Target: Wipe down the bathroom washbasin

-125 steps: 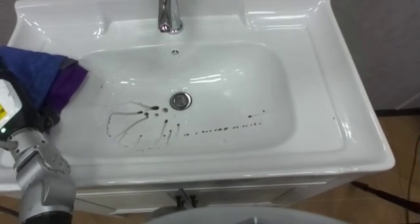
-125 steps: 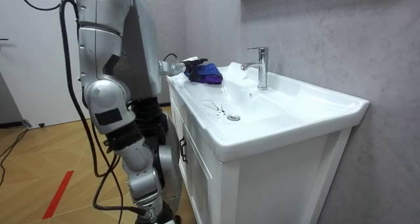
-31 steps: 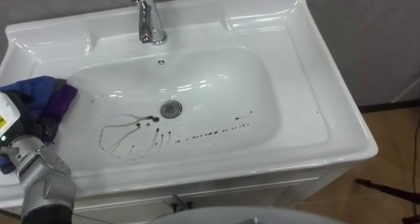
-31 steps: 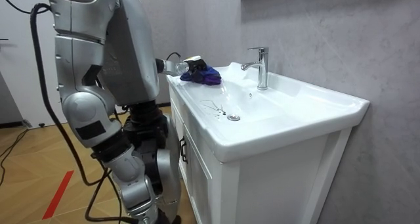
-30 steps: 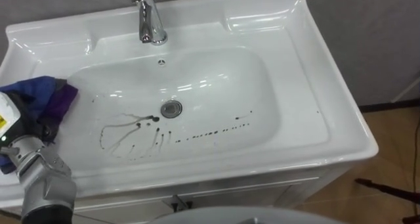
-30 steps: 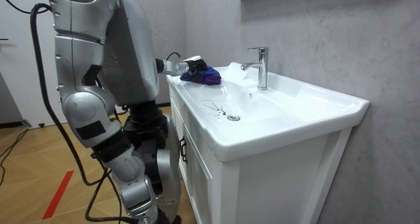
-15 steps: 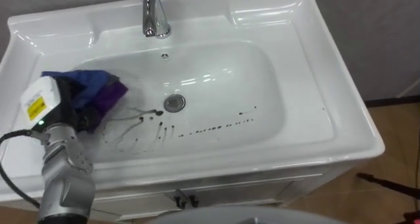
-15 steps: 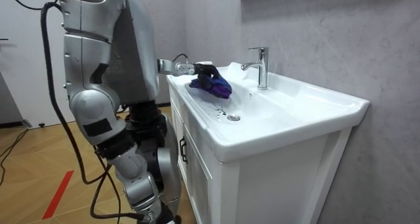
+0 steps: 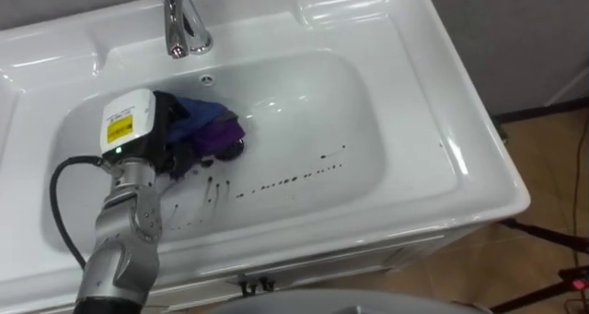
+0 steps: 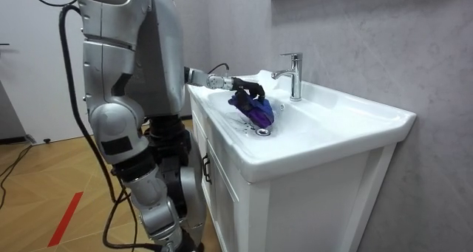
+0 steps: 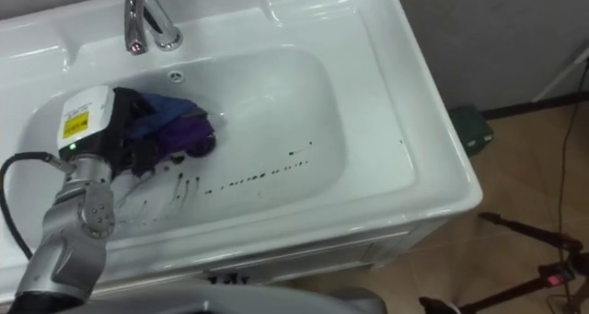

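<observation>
Cloth [image 9: 210,130] found low in basin [image 9: 414,111], bunched under left hand [image 9: 173,146], fingers curled into it. Dark streaks [image 9: 290,179] noted just right of cloth, unwiped. Judged best: cloth pressed flat, swept rightward along streaks under steady weight. Forearm slanted down from front-left rim into basin, palm downward.

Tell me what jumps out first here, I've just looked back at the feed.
First, the blue and purple cloth, bunched in the left robot hand down in the basin, left of centre and below the faucet. Next, the dark ink-like marks trailing across the bowl to the cloth's right, not yet wiped.
</observation>
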